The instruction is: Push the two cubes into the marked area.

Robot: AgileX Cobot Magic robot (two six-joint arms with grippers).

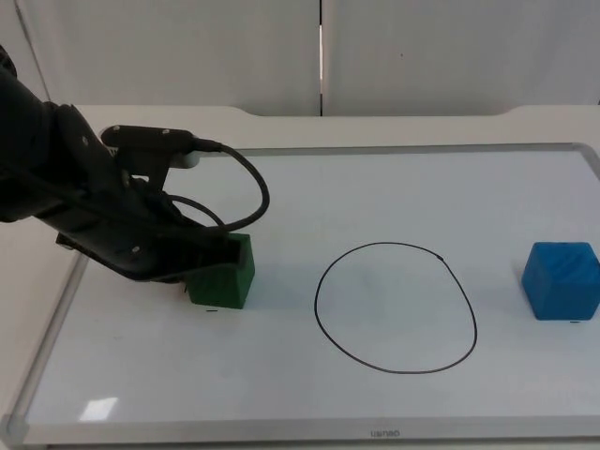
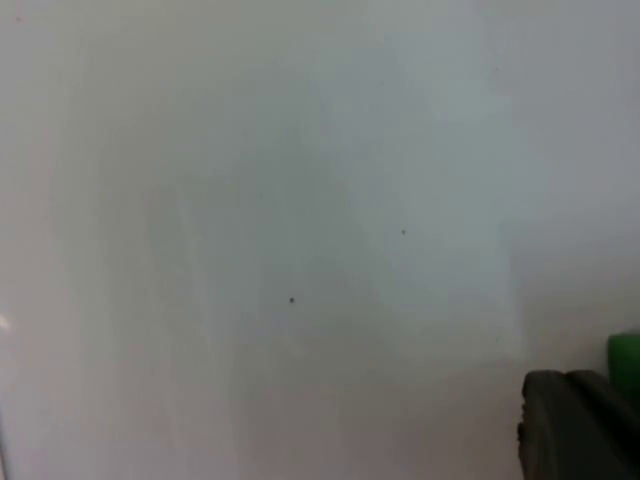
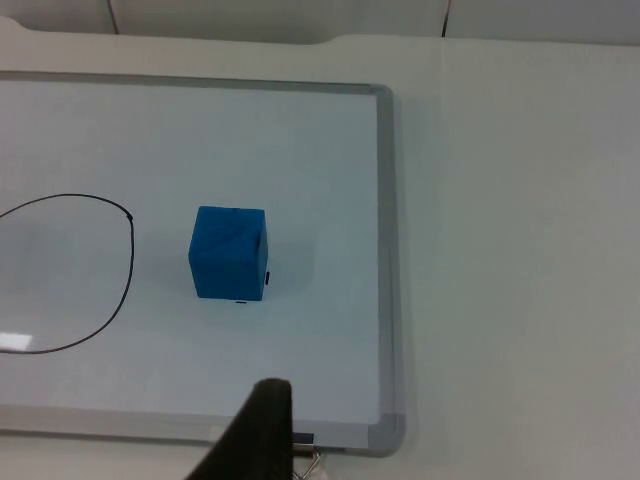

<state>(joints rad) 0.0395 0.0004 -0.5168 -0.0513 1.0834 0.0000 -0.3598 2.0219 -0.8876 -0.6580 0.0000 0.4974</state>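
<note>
A green cube (image 1: 228, 275) sits on the whiteboard, left of the black drawn ring (image 1: 395, 308). My left gripper (image 1: 204, 255) is low on the board and pressed against the cube's left side, covering part of it. In the left wrist view a sliver of the green cube (image 2: 625, 356) shows just past a black fingertip (image 2: 578, 425). A blue cube (image 1: 561, 279) stands right of the ring, untouched. In the right wrist view the blue cube (image 3: 230, 252) lies ahead of a black fingertip (image 3: 260, 430), well apart from it, with the ring's edge (image 3: 128, 260) beside it. The right arm waits.
The whiteboard has a raised grey frame (image 1: 56, 328) on all sides, with its right edge (image 3: 386, 260) close to the blue cube. White table (image 3: 520, 250) lies beyond the frame. A grey partition wall (image 1: 319, 52) stands at the back.
</note>
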